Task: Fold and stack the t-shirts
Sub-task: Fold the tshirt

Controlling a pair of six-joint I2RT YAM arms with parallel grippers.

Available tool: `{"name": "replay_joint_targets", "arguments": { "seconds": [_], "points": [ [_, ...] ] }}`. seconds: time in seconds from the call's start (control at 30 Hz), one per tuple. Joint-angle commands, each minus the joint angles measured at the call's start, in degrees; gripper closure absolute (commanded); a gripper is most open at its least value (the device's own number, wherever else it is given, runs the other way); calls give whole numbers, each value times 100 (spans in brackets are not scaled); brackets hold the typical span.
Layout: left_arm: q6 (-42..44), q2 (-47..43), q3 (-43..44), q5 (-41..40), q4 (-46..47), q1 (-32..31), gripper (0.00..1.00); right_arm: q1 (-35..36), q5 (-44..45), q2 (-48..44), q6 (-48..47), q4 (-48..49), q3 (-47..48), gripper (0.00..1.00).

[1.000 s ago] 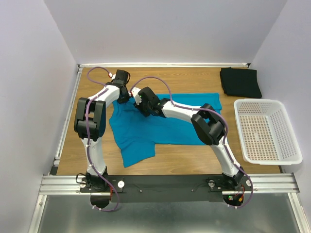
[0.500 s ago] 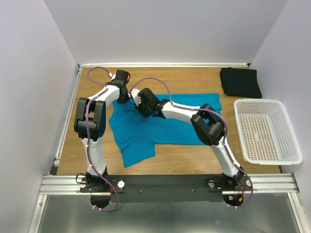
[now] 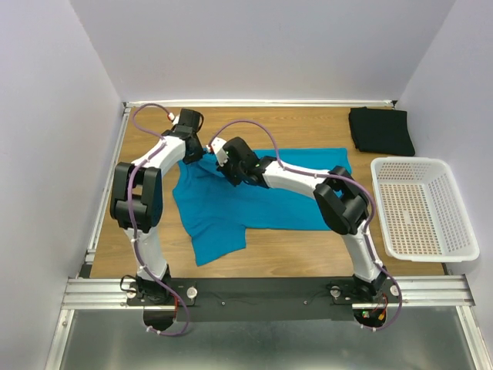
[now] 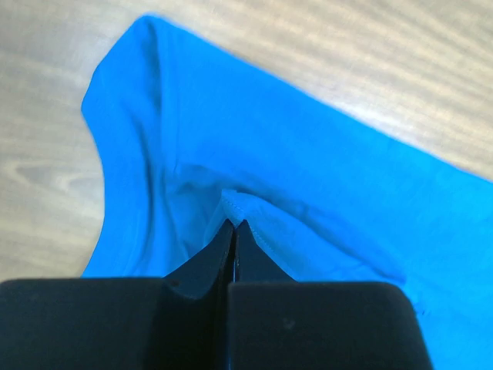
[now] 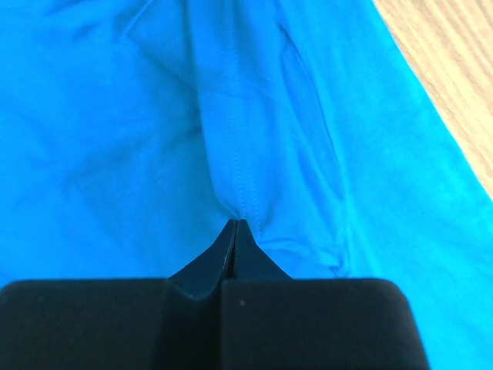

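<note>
Left claw (image 4: 233, 225) and right claw (image 5: 236, 223) each pinched teal t-shirt (image 3: 254, 199) cloth; folded black t-shirt (image 3: 380, 129) lay far right, beyond white basket (image 3: 421, 208)

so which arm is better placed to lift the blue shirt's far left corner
Left, probably. The left gripper is shut on a hem by that corner of the blue shirt; the right gripper pinches a seam further in.

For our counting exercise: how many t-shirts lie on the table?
2: bright teal-blue cloth t-shirt spread centrally; black cloth t-shirt folded at the far right. None seems hidden.
</note>
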Motion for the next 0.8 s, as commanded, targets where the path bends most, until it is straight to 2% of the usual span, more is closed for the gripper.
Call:
{"name": "replay_joint_targets", "arguments": {
  "seconds": [0.0, 0.4, 0.77],
  "points": [
    [73, -539, -355, -37, -248, -22, 95, 60, 17, -328, -92, -41, -215, 99],
    [-94, -1357, -1532, 446, -310, -31, 94, 60, 34, -609, -197, -164, -584, 99],
    [-121, -1428, -1771, 692, -354, -145, 93, 60, 61, -785, -302, -446, -567, 99]
  ]
}}
